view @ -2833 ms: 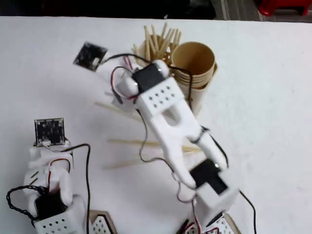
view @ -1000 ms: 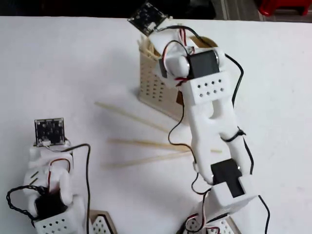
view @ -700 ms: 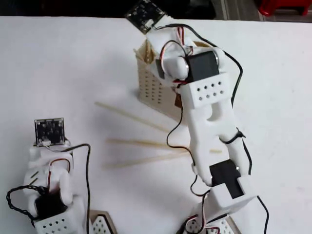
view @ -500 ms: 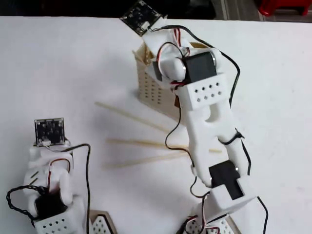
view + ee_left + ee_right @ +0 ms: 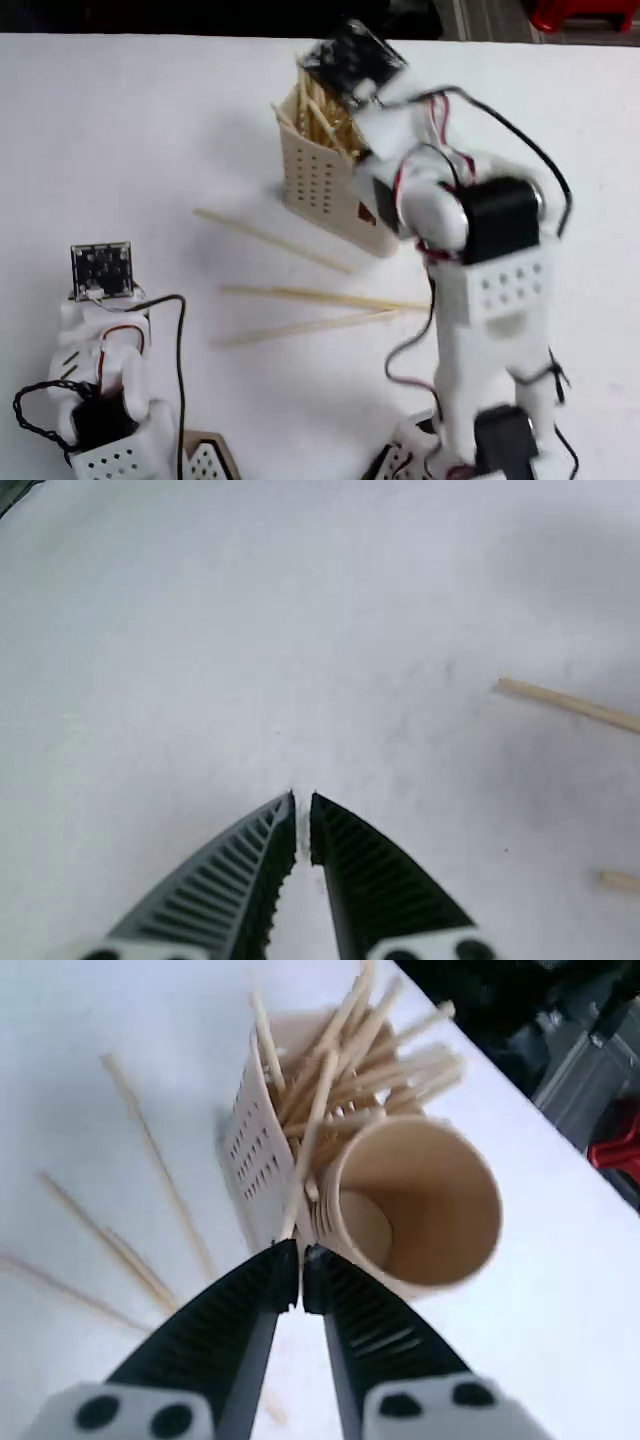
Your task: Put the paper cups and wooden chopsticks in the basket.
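The white table (image 5: pixel 120 120) looks smooth to me; a perforated basket (image 5: pixel 320 190) holds thin wooden chopsticks (image 5: pixel 370 1065) and a round paper cup (image 5: pixel 410 1210). My left gripper (image 5: pixel 302 802) and right gripper (image 5: pixel 300 1252) are both closed.

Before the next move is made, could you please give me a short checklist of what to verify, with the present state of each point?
1. Left gripper free for a pick: ok. It is shut on nothing, over the table.
2. Right gripper empty: cannot tell. It is shut above the basket, and the end of a leaning chopstick lies at its tips.
3. Paper cups in the basket: ok. They are inside it, beside the chopsticks there.
4. All chopsticks in the basket: not ok. Three loose chopsticks lie on the table.
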Available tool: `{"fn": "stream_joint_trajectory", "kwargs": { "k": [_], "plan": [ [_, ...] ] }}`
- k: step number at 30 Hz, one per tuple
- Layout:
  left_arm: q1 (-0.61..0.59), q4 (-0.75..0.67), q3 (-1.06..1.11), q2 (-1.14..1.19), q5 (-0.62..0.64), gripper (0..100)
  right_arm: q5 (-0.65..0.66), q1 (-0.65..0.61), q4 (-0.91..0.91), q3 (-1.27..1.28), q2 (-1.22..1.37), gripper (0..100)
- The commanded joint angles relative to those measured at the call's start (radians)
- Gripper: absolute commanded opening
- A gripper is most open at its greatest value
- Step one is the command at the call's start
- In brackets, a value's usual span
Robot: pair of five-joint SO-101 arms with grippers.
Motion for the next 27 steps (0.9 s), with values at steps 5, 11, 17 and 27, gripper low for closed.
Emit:
{"fn": "stream_joint_trajectory", "kwargs": {
  "k": [5, 11, 17, 27],
  "plan": [
    [-0.007, -0.014, -0.009, -0.010, -0.012, 5, 0.127, 0.151, 0.005, 0.359, -0.372, 1.9],
    [-0.007, -0.014, -0.009, -0.010, -0.012, 5, 0.178, 0.259, -0.016, 0.608, -0.489, 1.9],
    [-0.007, -0.014, -0.009, -0.010, -0.012, 5, 0.175, 0.260, -0.027, 0.792, -0.552, 1.9],
    [-0.007, -0.014, -0.008, -0.010, -0.012, 5, 0.066, 0.133, -0.234, 0.862, -0.618, 1.9]
  ]
}}
